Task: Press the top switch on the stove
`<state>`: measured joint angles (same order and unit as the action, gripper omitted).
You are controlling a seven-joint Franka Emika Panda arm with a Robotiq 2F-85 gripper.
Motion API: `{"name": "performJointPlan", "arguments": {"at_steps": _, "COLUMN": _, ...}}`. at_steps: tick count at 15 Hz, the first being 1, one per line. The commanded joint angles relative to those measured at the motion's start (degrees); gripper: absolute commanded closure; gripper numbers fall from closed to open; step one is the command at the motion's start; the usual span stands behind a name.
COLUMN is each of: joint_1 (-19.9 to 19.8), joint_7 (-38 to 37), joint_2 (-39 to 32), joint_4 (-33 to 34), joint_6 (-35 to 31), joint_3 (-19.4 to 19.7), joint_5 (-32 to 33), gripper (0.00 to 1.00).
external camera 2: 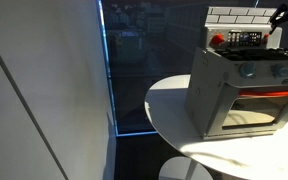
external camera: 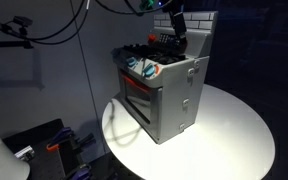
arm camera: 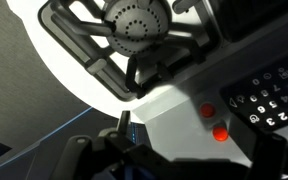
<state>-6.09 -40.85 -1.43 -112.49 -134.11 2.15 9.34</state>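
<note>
The grey toy stove (external camera: 172, 98) stands on a round white table, and shows in both exterior views (external camera 2: 239, 95). It has a windowed oven door, teal-and-orange knobs (external camera: 144, 68) and a white brick back panel (external camera 2: 239, 16). My gripper (external camera: 175, 42) hangs just over the stove top near the back panel and is also at the frame edge (external camera 2: 281, 17). In the wrist view the dark fingers (arm camera: 184, 166) are open and empty. Just beyond them are two red buttons (arm camera: 207, 111) (arm camera: 220, 132) on a grey panel (arm camera: 169, 110), beside a black keypad (arm camera: 269, 95) and a grey burner (arm camera: 134, 22).
The white table (external camera: 234, 135) has bare surface around the stove, also in the other exterior view (external camera 2: 169, 105). Cables (external camera: 44, 25) hang at the upper left, and black equipment (external camera: 39, 145) sits low beside the table. A pale wall (external camera 2: 34, 90) fills one side.
</note>
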Motion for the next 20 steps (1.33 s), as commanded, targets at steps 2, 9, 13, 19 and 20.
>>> {"name": "performJointPlan", "arguments": {"at_steps": 2, "joint_1": 0.93, "joint_7": -2.18, "joint_2": -0.85, "joint_4": 2.37, "joint_6": 1.91, "joint_3": 1.11, "joint_5": -0.09, "gripper": 0.0}}
{"name": "performJointPlan", "arguments": {"at_steps": 9, "joint_1": 0.86, "joint_7": -2.98, "joint_2": -1.54, "joint_4": 2.88, "joint_6": 1.96, "joint_3": 1.63, "joint_5": -0.23, "gripper": 0.0}}
{"name": "performJointPlan", "arguments": {"at_steps": 13, "joint_1": 0.89, "joint_7": -3.07, "joint_2": -2.09, "joint_4": 3.22, "joint_6": 2.0, "joint_3": 1.86, "joint_5": -0.27, "gripper": 0.0}}
{"name": "performJointPlan", "arguments": {"at_steps": 19, "joint_1": 1.01, "joint_7": -2.88, "joint_2": -3.08, "joint_4": 4.07, "joint_6": 2.13, "joint_3": 2.12, "joint_5": -0.58, "gripper": 0.0}}
{"name": "performJointPlan", "arguments": {"at_steps": 20, "joint_1": 1.06, "joint_7": -2.9, "joint_2": -3.13, "joint_4": 4.07, "joint_6": 2.07, "joint_3": 2.13, "joint_5": -0.56, "gripper": 0.0}}
